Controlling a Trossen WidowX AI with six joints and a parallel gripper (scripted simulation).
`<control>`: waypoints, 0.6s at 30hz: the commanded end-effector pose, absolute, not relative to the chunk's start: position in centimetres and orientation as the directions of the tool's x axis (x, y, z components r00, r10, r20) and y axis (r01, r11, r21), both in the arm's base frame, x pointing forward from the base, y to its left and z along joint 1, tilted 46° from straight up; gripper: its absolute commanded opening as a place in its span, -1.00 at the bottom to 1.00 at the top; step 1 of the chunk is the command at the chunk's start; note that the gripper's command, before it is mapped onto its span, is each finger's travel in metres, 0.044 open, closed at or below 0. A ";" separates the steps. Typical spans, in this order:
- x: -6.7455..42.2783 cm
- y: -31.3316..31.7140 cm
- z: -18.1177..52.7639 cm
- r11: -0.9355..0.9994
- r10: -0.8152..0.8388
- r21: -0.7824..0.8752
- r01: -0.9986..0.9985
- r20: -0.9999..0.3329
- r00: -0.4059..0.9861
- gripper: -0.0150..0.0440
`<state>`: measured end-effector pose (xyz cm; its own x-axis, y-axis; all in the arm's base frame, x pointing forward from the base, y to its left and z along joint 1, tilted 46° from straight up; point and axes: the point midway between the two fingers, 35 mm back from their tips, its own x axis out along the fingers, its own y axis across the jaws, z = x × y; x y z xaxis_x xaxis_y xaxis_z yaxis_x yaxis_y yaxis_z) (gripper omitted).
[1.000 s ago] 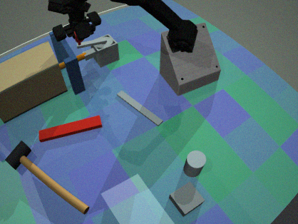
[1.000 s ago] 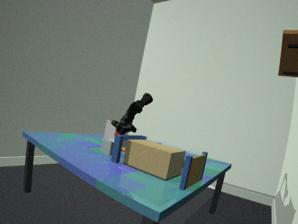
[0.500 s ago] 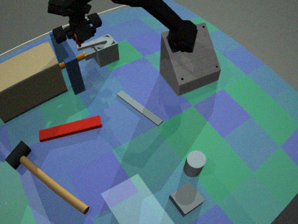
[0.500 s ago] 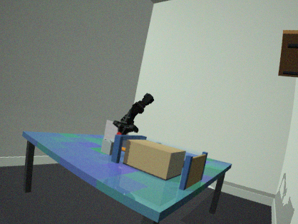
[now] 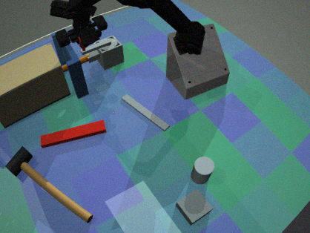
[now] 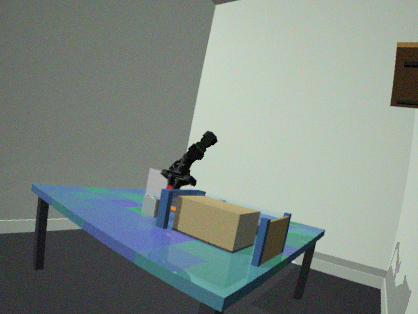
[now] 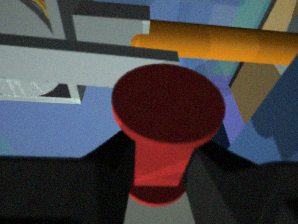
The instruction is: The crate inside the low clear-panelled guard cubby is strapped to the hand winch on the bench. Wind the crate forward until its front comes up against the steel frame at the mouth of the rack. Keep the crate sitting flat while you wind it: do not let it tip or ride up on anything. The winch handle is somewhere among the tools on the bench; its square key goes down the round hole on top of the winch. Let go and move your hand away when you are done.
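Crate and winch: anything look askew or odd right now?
Nothing stands out. The crate sits flat behind the blue frame, the orange strap runs straight to the winch, and the gripper is clamped on the red handle knob above it.

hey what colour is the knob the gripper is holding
Red. The knob shows best in the wrist view, clamped in the gripper.

Top view: crate (image 5: 27,83) far left, winch (image 5: 107,50) upper centre-left, arm base (image 5: 196,67) upper right, mallet (image 5: 46,183) lower left.
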<state>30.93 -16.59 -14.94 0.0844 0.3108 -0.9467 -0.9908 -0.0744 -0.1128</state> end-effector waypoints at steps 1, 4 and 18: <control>30.7 -15.4 -14.4 -0.074 0.340 -0.111 -0.991 -0.937 0.080 -0.49; 30.6 -15.2 -14.1 -0.074 0.340 -0.111 -0.991 -0.937 0.080 -0.49; 30.1 -14.1 -13.1 -0.074 0.341 -0.111 -0.991 -0.937 0.079 -0.49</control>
